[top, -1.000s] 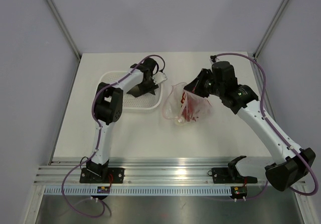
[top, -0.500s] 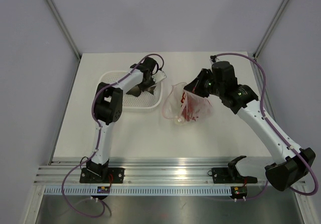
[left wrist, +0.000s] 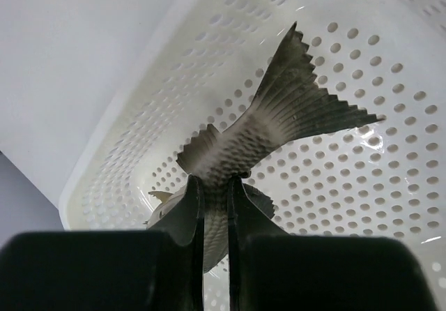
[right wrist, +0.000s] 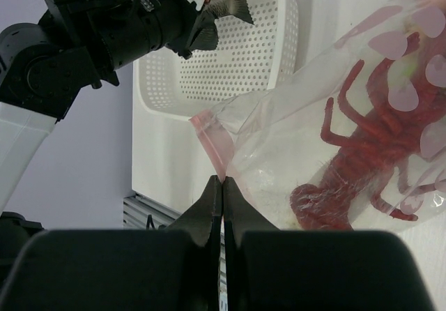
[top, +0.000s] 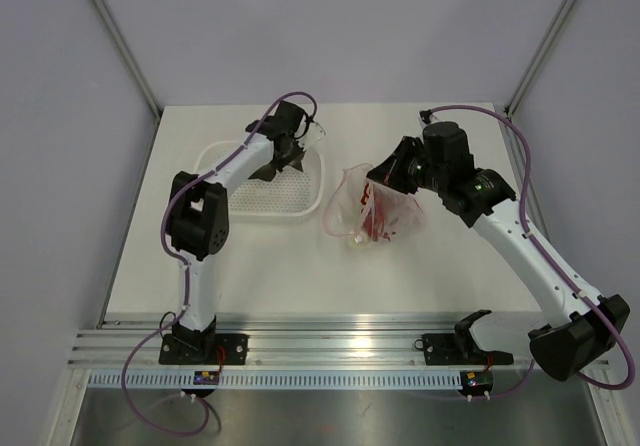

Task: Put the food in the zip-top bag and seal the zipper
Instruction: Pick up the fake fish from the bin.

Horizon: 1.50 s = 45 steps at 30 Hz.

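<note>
My left gripper (left wrist: 214, 180) is shut on the grey fish (left wrist: 279, 116) and holds it by the body, tail fanned out, above the white perforated basket (left wrist: 390, 206). From above, the left gripper (top: 298, 146) hangs over the basket's far right corner. The zip-top bag (top: 365, 211) lies at the table's middle with the red lobster (right wrist: 355, 178) inside. My right gripper (right wrist: 222, 180) is shut on the bag's pink zipper (right wrist: 212, 143) and holds that edge up. From the right wrist, the fish (right wrist: 233, 4) shows at the top left.
The basket (top: 230, 198) sits left of the bag on the white table (top: 430, 266). Grey enclosure walls stand on both sides and at the back. An aluminium rail (top: 330, 341) with the arm bases runs along the near edge.
The left gripper has shut on the fish and raised it, moving toward the back of the basket, while its elbow swung left. The right arm and the bag have not moved.
</note>
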### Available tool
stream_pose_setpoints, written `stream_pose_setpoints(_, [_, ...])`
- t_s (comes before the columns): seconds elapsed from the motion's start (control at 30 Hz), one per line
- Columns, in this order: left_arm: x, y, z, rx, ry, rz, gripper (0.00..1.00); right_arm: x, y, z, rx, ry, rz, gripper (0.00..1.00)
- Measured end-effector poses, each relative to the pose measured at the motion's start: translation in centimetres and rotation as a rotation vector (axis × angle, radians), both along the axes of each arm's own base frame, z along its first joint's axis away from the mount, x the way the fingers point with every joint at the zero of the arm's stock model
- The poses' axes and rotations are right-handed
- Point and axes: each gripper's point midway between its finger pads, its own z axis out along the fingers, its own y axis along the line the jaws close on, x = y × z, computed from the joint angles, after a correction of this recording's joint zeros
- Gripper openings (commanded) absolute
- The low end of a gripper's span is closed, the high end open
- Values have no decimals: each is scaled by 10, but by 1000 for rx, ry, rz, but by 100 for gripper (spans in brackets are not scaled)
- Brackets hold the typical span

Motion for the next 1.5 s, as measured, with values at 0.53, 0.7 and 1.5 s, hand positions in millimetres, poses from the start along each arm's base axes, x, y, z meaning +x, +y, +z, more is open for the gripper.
stream_pose_setpoints(0.53, [-32, -6, 196, -549, -318, 283, 0, 2, 1, -6, 10, 4, -5, 0])
stream_pose_setpoints(0.7, [-104, -20, 268, -860, -403, 123, 0, 1, 2, -12, 17, 16, -8, 0])
stream_pose_setpoints(1.5, [-266, -82, 348, -1635, -420, -653, 0, -2, 38, 15, 224, 30, 106, 0])
